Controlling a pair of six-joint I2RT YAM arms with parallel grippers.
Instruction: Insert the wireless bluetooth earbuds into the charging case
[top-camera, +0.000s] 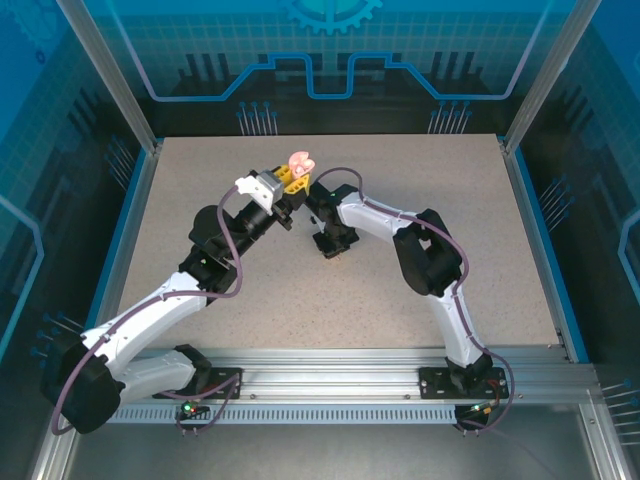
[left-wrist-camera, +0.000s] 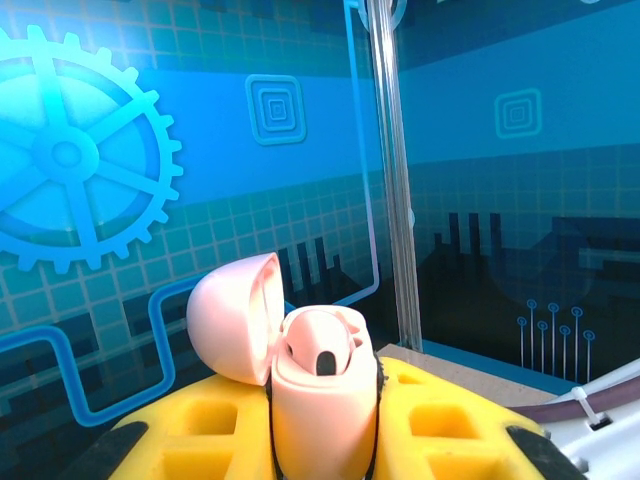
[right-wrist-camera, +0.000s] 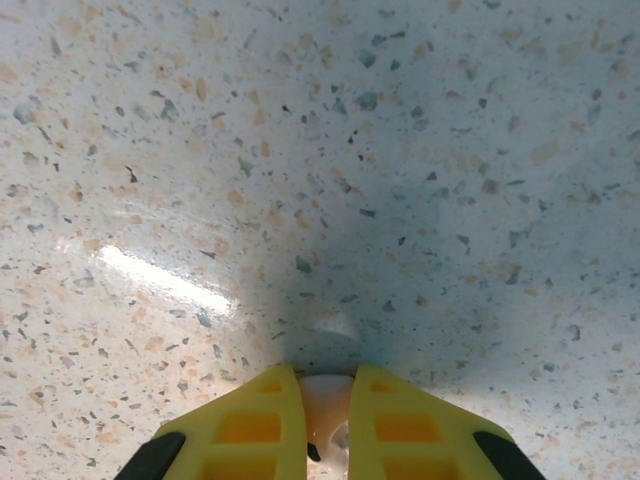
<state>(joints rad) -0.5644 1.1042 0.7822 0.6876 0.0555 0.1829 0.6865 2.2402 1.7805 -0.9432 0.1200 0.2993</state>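
Observation:
The pale pink charging case (left-wrist-camera: 320, 415) stands upright between the yellow fingers of my left gripper (left-wrist-camera: 325, 400), which is shut on it. Its lid (left-wrist-camera: 232, 318) is swung open to the left, and one earbud (left-wrist-camera: 326, 345) sits in a slot inside. In the top view the case (top-camera: 299, 162) is held up above the table's far middle by the left gripper (top-camera: 291, 181). My right gripper (top-camera: 330, 250) points straight down at the tabletop. Its yellow fingers (right-wrist-camera: 262, 425) press from both sides on a small white earbud (right-wrist-camera: 326, 402) resting on the surface, so the right gripper (right-wrist-camera: 325, 385) is shut on it.
The speckled tabletop (top-camera: 400, 300) spreads around both arms. Blue and dark printed walls and a metal post (left-wrist-camera: 392, 180) close off the far side. An aluminium rail (top-camera: 340, 385) runs along the near edge at the arm bases.

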